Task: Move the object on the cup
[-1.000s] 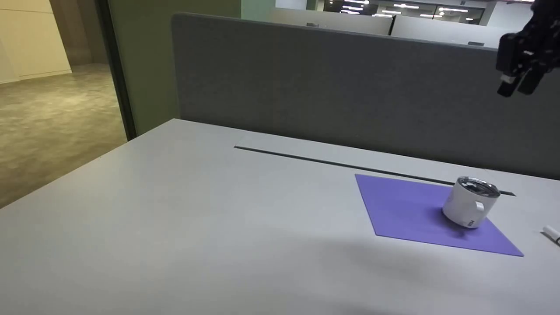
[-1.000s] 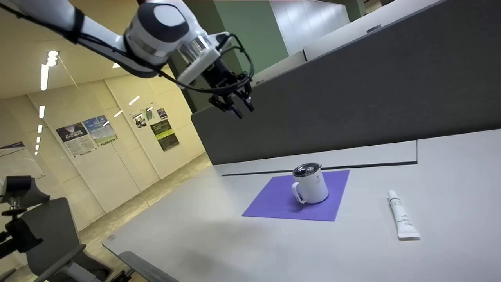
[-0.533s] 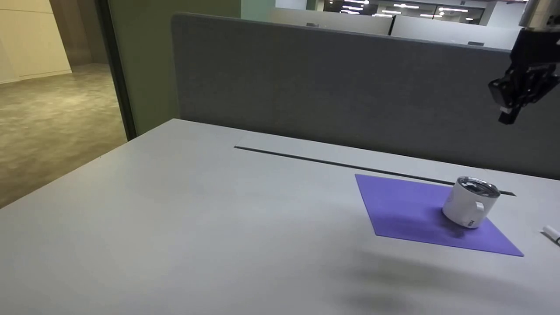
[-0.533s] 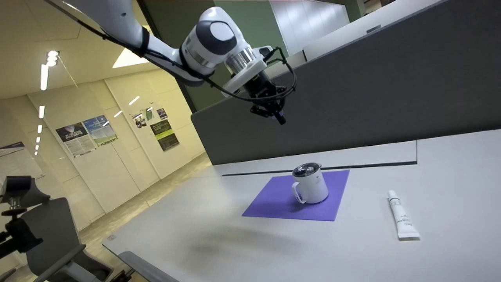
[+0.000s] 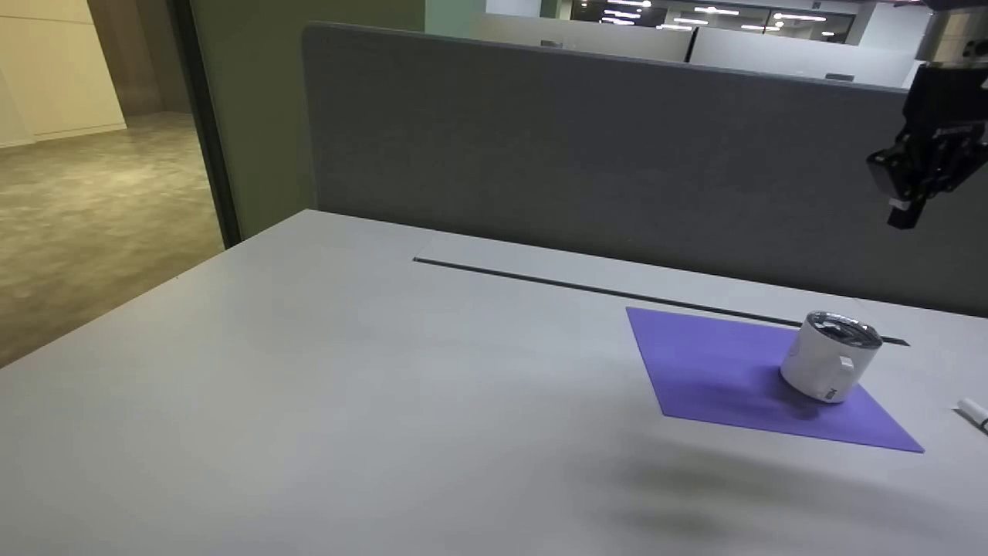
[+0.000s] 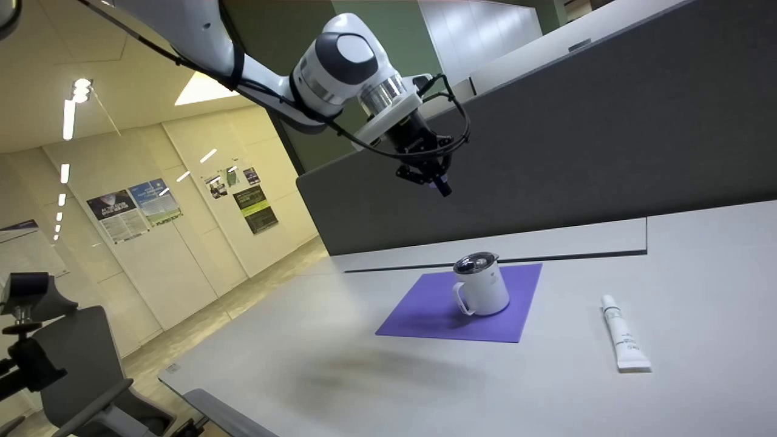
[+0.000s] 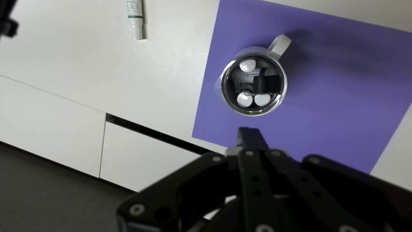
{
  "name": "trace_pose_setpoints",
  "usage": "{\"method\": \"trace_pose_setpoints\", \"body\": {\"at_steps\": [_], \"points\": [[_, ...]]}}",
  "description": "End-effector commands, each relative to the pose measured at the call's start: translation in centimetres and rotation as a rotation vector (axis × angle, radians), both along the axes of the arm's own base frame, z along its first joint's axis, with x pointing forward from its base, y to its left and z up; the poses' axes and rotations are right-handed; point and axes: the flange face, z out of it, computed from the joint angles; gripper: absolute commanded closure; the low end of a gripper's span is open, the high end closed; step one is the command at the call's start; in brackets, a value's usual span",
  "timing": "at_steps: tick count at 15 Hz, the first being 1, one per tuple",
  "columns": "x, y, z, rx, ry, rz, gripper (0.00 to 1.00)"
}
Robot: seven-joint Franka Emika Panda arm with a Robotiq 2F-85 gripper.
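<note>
Wrist view: looking past a clenched, seemingly empty end effector (image 7: 251, 137) at the cup (image 7: 254, 84) on the purple mat (image 7: 334, 106). Probably hovering high just to clear it, tbh.

A squat white mug (image 6: 485, 291) stands upright on the purple mat (image 6: 413, 312), its clear, dark-tabbed lid (image 7: 239, 77) on.

Print on the cup (image 5: 827, 361), tube (image 6: 625, 337) and posters (image 6: 255, 209) is too small to read.
</note>
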Motion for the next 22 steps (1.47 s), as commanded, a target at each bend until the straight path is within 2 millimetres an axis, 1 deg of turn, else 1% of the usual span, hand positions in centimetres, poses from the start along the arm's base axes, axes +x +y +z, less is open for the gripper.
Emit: {"method": "trace_pose_setpoints", "body": {"at_steps": [1,6,10,13,18,22], "points": [[0.0,0.0,0.0,0.0,0.001,0.0,1.0],[-0.2,0.0,-4.1,0.065,0.029,-0.084,1.0],[-0.4,-0.2,-8.1,0.076,0.05,-0.111,1.0],[-0.3,-0.3,-10.4,0.085,0.044,-0.118,1.0],[-0.3,-0.4,-13.3,0.095,0.02,-0.125,1.0],[-0.3,-0.4,-14.5,0.102,0.016,-0.129,1.0]]}}
